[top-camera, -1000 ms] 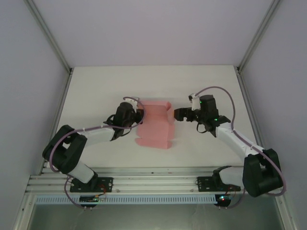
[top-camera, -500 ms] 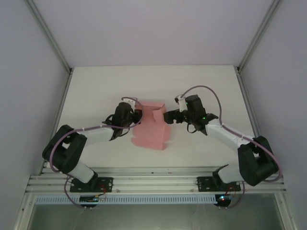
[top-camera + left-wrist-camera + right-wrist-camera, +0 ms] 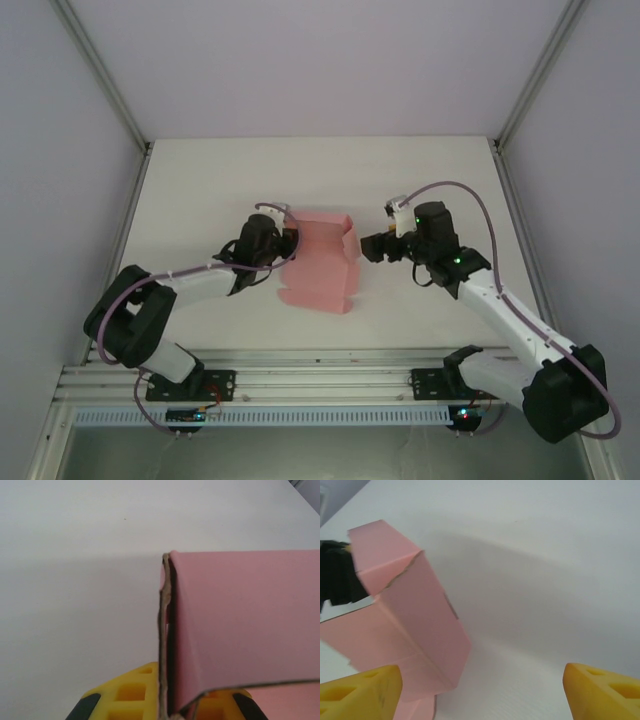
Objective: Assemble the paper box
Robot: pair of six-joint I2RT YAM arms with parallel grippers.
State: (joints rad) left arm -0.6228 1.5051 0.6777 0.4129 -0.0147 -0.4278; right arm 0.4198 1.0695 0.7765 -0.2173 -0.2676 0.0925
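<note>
- Arms reach in from the near edge toward the middle of the counter (image 3: 200, 190), one on each side of the paper box (image 3: 320, 265).
- Left arm lies low, elbow bent out to the left and wrist almost flat, pointing right.
- Left gripper (image 3: 287, 244) is clamped on the box's left wall; on its wrist camera the raw card edge stands upright between the yellow pads (image 3: 127, 695).
- Right arm slants up and left from its base, wrist turned to face the box's right end.
- Right gripper (image 3: 368, 246) is spread wide and holds nothing; its yellow fingertips (image 3: 360, 687) sit far apart, with the box just ahead and nearer the left one. Whether they touch, I cannot tell.
- The box is pink and partly folded, with walls raised at the far end and the near panel flat on the counter.
- The counter is plain matte white.
- Pale lilac walls (image 3: 320, 60) close it in, with metal posts (image 3: 100, 70) at the back corners and a slotted rail (image 3: 320, 385) under the arm bases.
</note>
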